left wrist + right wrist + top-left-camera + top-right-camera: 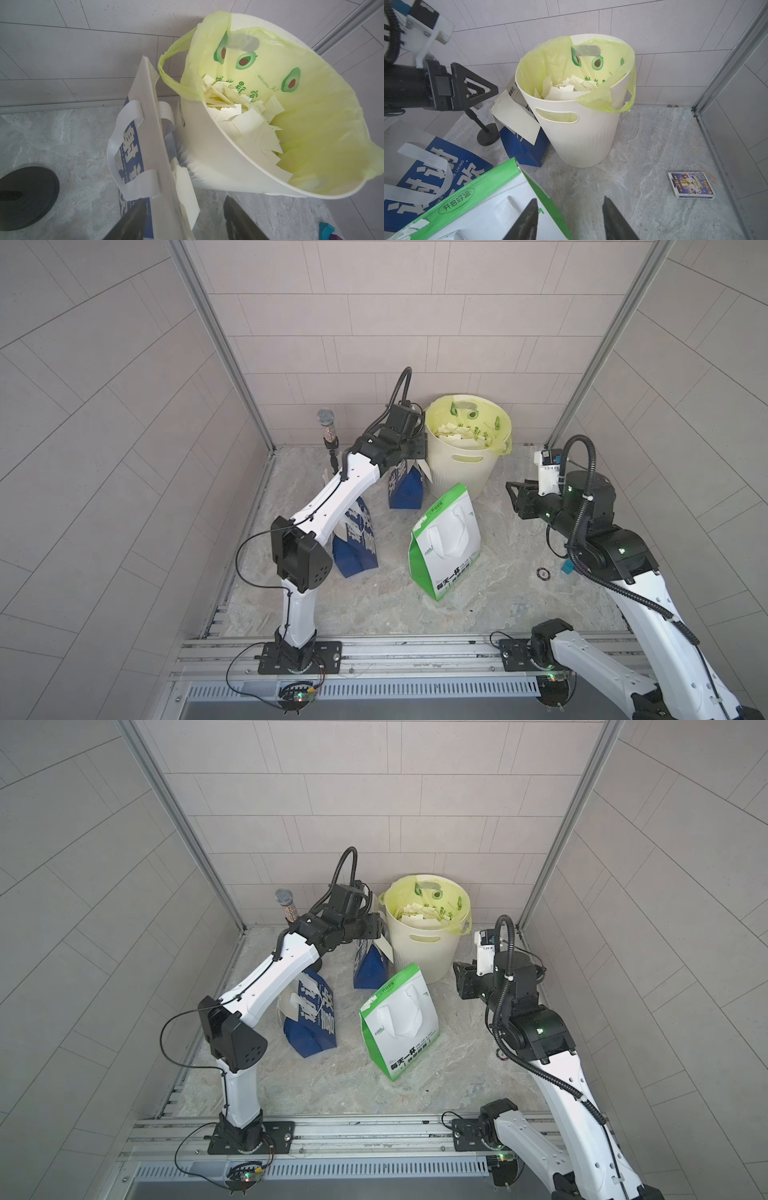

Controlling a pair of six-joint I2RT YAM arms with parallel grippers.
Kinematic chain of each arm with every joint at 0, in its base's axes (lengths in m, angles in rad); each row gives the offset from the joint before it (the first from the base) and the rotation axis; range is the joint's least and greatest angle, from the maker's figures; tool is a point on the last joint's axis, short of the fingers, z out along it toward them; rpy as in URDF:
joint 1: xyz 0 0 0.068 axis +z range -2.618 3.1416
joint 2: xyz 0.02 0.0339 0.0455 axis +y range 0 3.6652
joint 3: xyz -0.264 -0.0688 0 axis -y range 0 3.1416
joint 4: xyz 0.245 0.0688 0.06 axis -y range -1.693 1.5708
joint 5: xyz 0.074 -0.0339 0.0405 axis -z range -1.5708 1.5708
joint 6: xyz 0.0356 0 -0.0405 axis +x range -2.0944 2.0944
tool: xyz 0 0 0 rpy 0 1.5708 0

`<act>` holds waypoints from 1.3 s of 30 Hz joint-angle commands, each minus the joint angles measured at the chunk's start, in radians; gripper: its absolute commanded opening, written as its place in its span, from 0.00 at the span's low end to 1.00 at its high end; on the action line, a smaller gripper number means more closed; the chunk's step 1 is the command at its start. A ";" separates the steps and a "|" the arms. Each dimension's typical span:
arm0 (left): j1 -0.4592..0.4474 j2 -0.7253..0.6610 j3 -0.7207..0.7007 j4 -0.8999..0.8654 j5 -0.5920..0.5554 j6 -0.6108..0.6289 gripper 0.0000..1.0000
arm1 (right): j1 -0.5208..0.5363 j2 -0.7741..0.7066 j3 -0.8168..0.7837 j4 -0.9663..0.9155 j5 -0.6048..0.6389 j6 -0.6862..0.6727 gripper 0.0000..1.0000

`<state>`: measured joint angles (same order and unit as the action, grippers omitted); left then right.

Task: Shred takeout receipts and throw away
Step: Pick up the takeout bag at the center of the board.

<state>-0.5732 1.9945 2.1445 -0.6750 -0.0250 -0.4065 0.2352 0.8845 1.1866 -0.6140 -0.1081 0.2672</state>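
White torn scraps (245, 122) are already heaped in the lined bin (583, 145); one receipt (517, 120) is left whole on the blue bag (527, 151), just ahead of the left gripper (185, 199), whose jaws are spread, nothing gripped; the right gripper (570, 199) is held open, empty

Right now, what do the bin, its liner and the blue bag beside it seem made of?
Bin: likely plastic, cream, smooth, with faint ribs and a moulded handle slot.
Liner: thin plastic film, translucent yellow-green, crinkled.
Blue bag: probably non-woven fabric, matte, softly creased.
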 commanded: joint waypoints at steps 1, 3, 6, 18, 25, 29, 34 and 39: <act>0.033 0.053 0.109 -0.057 -0.019 0.020 0.59 | 0.000 -0.005 -0.001 0.010 0.006 0.023 0.50; 0.044 0.107 0.179 -0.077 -0.014 0.017 0.53 | 0.000 -0.003 -0.001 0.007 0.000 0.021 0.50; 0.055 0.179 0.272 -0.091 -0.006 0.019 0.51 | 0.000 0.000 0.001 -0.001 -0.009 0.021 0.49; 0.068 0.295 0.364 -0.051 0.025 -0.019 0.32 | 0.000 -0.006 -0.001 -0.023 -0.025 0.042 0.48; 0.090 0.289 0.370 -0.077 0.021 -0.027 0.09 | 0.001 -0.017 0.006 -0.032 -0.029 0.050 0.48; 0.116 0.258 0.356 -0.081 0.054 -0.043 0.00 | 0.003 -0.019 0.006 -0.035 -0.048 0.053 0.48; 0.134 0.163 0.265 -0.015 0.176 -0.003 0.00 | 0.012 -0.007 0.011 -0.009 -0.158 0.048 0.48; 0.155 -0.032 -0.015 0.189 0.280 0.024 0.00 | 0.054 0.051 0.017 0.064 -0.324 0.047 0.48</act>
<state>-0.4252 2.1010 2.2185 -0.6445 0.1688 -0.4099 0.2649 0.9089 1.1854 -0.6044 -0.3138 0.3145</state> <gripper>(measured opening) 0.045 0.478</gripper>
